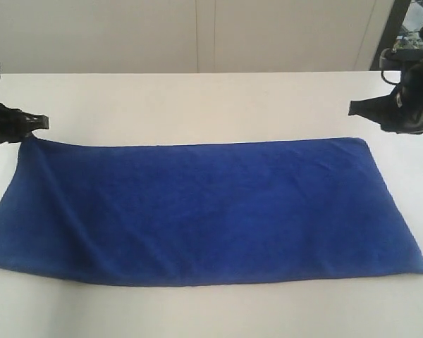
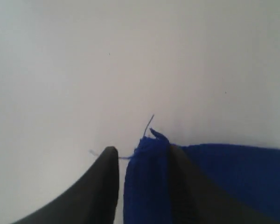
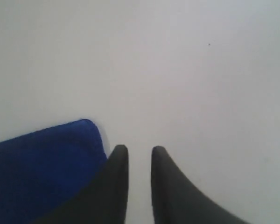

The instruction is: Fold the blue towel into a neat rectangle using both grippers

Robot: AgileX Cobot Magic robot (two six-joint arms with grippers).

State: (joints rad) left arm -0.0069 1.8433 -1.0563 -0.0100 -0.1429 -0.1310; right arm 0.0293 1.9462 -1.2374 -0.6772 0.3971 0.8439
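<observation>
Exterior view: the blue towel (image 1: 211,211) lies flat on the white table (image 1: 197,98) as a long rectangle running side to side. Its far edge is straight and its left end is rumpled by a diagonal crease. The near left corner runs to the picture's edge and is cut off there. The left gripper (image 1: 42,121) sits at the towel's far left corner with most of its arm out of frame; its jaws cannot be judged from this view. The right gripper (image 1: 354,107) stands just beyond the far right corner, apart from the cloth, its body dark and hard to resolve. The left wrist view supplies what the exterior lacks: the two black fingers (image 2: 100,186) stand spread with the towel corner upright between them. The corner lies against one finger, and a sliver of table shows beside the other. A thin loose thread (image 2: 149,125) rises from the corner tip. Right wrist view: the fingers (image 3: 114,186) are narrowly parted with bare table in the gap and nothing gripped. The towel's rounded corner lies just beside one finger; whether they touch cannot be told.
</observation>
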